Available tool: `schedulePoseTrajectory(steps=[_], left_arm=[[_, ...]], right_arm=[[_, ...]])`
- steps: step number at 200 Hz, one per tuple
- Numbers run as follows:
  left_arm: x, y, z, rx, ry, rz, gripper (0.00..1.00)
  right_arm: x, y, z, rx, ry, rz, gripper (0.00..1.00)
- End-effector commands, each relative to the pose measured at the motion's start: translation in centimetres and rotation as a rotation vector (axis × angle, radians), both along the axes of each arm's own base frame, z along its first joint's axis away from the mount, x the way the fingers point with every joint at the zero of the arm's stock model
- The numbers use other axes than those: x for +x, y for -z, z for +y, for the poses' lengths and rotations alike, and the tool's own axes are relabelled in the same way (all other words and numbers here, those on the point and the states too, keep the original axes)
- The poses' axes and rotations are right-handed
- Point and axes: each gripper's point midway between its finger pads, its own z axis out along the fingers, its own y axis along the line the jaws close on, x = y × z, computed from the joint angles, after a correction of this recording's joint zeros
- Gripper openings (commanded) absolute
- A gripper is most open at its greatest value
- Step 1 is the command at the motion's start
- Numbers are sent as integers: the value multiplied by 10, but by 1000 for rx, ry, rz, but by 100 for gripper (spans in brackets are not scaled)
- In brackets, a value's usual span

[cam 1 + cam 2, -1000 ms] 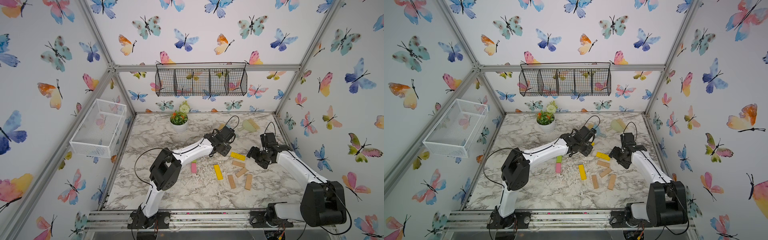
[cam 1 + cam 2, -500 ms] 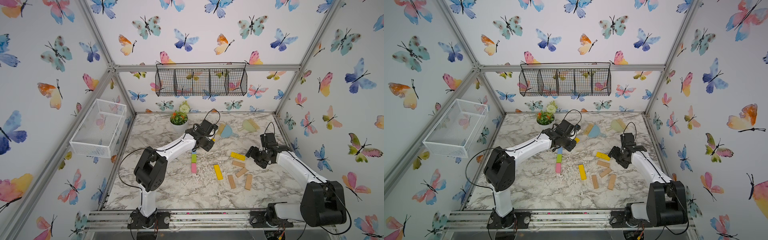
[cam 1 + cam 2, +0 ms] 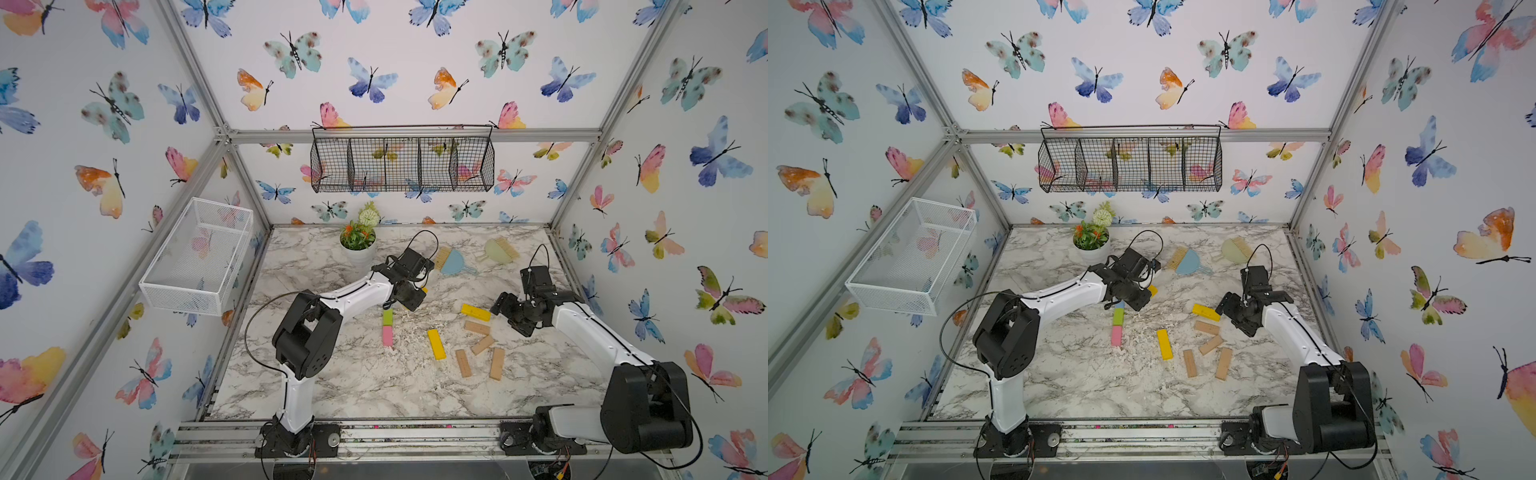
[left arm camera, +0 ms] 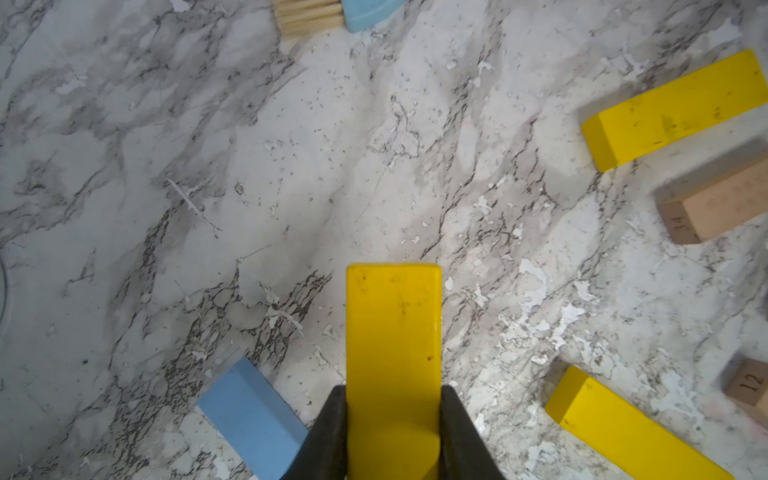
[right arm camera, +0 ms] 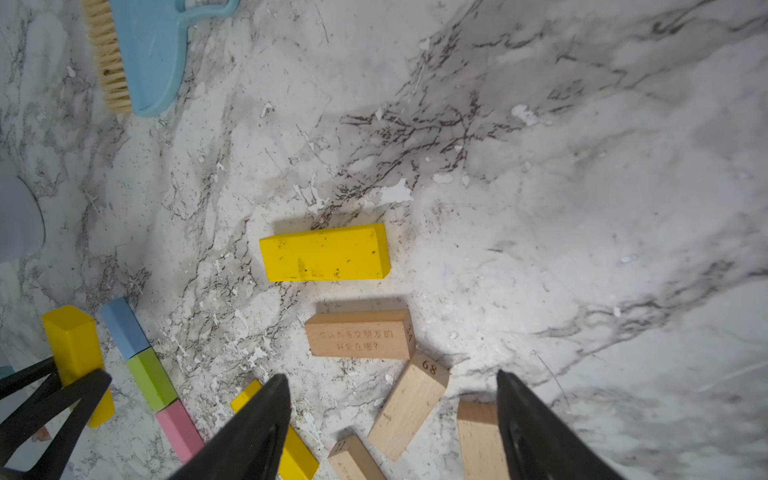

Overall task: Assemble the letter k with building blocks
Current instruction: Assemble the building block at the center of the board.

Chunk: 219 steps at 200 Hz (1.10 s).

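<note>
Your yellow block (image 4: pixel 394 332) sits clamped in the left gripper (image 4: pixel 393 390), above mid-counter beside the blue block (image 4: pixel 249 411). Lower it flat, butted against the green block's side, before letting go. Your right gripper (image 5: pixel 391 376) hangs open over the tan blocks (image 5: pixel 359 334).

I see blue block (image 5: pixel 123 328), green block (image 5: pixel 151 379), pink block (image 5: pixel 179 430) flat, end to end in line. Held yellow block (image 4: pixel 394 332) in my left gripper (image 4: pixel 392 390), raised beside blue. Two loose yellow blocks (image 3: pixel 475 312), four tan blocks (image 3: pixel 482 345) flat, scattered.
</note>
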Motion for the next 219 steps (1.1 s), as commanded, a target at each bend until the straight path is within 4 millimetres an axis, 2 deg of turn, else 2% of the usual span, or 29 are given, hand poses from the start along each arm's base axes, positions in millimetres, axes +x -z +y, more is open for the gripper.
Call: schedulePoseTrajectory(steps=[1, 25, 27, 31, 62, 219], left_arm=[[2, 14, 4, 12, 5, 21, 32], [5, 18, 6, -2, -2, 30, 32], [4, 27, 7, 11, -2, 48, 32], [4, 32, 8, 14, -4, 57, 32], [4, 39, 11, 25, -10, 73, 32], [2, 60, 18, 84, -17, 99, 33]], right_arm=[[-3, 5, -1, -2, -9, 13, 80], [-3, 6, -1, -1, -9, 15, 80], [-3, 6, -1, -1, -8, 16, 80], [-3, 6, 0, 0, -9, 15, 80], [-3, 5, 0, 3, -8, 13, 80], [-1, 5, 2, 12, -16, 19, 80]])
